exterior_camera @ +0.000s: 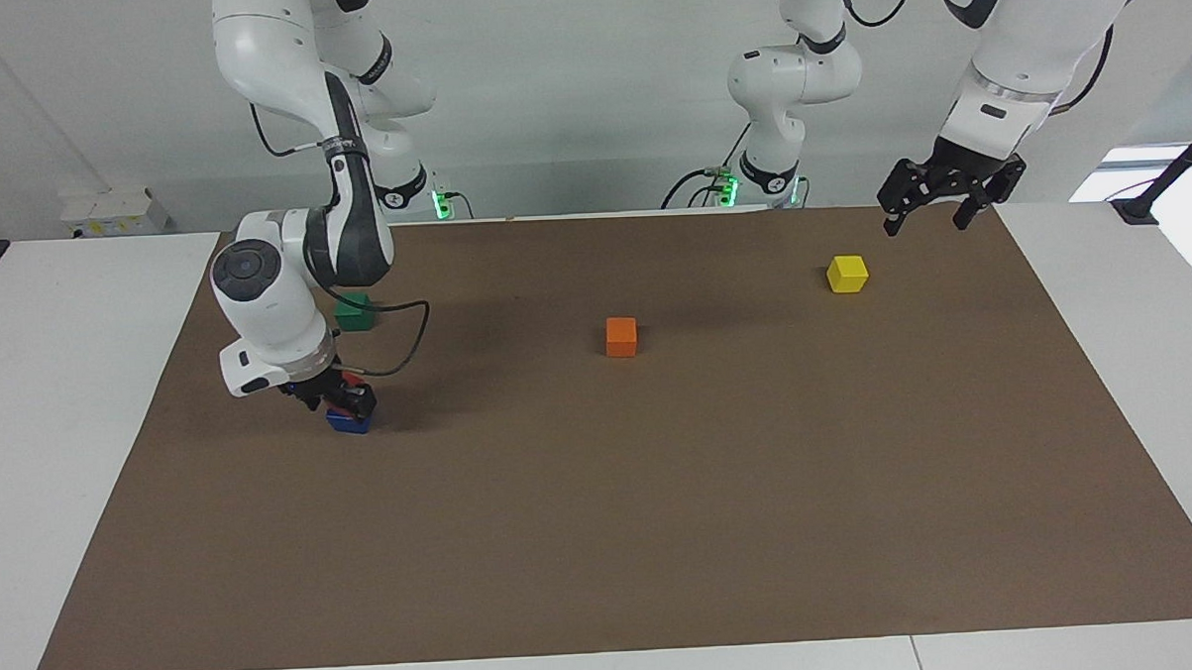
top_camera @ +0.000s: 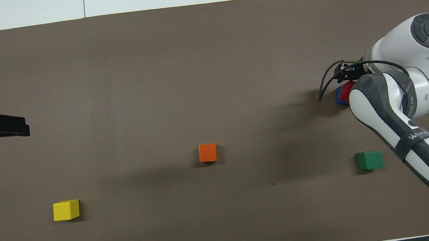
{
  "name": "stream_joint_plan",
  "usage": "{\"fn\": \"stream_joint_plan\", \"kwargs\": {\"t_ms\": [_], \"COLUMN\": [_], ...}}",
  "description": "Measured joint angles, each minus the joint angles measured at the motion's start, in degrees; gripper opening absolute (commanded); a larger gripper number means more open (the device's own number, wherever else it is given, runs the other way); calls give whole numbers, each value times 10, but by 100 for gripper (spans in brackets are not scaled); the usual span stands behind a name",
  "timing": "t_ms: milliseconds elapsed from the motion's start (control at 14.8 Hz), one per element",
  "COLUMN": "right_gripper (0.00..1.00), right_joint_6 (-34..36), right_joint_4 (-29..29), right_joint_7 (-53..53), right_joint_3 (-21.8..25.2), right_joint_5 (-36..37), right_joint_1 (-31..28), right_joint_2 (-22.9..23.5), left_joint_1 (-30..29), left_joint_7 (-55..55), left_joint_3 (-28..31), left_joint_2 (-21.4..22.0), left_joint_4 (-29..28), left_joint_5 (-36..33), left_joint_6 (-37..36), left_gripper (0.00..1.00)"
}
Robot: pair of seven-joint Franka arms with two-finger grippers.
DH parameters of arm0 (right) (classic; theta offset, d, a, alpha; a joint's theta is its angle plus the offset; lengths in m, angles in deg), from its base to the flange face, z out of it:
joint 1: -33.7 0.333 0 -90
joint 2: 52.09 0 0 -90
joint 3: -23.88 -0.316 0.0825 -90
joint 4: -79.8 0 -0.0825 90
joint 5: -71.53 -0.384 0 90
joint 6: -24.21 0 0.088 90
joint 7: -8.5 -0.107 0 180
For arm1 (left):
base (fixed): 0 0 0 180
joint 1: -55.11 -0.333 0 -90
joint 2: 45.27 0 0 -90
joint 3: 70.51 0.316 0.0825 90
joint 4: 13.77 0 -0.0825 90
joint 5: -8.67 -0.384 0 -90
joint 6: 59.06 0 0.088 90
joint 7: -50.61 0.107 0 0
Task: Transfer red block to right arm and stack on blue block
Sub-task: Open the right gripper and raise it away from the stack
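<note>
Blue block (exterior_camera: 347, 421) carries the red block (exterior_camera: 358, 395).
Right gripper (exterior_camera: 338, 396) pinches the red block; left gripper (exterior_camera: 934, 208) waits, spread.

Even, bright light is falling from above, casting soft, diffuse shadows on the brown mat (exterior_camera: 602, 493) beneath the arms and beside each cube. A window is perhaps glaring at the facing view's edge. Both views are staying sharp, with slight bowing along the mat's edges.
</note>
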Motion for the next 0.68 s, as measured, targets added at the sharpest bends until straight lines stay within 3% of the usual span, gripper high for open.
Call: {"fn": "stream_joint_plan", "kwargs": {"t_ms": [339, 542, 677], "right_gripper": [82, 97, 100], "right_joint_6": [-3, 7, 37], "right_joint_4": [15, 46, 67], "right_joint_7": [6, 6, 6], "right_joint_3": [-1, -10, -17], "right_joint_5": [-1, -24, -31], "right_joint_1": [0, 1, 1], "right_joint_2": [0, -5, -23], "left_joint_1": [0, 0, 0], "left_joint_7": [0, 0, 0], "left_joint_3": [0, 0, 0], "left_joint_2": [0, 0, 0], "left_joint_4": [0, 0, 0], "left_joint_5": [0, 0, 0], "left_joint_6": [0, 0, 0], "left_gripper": [100, 100, 100]}}
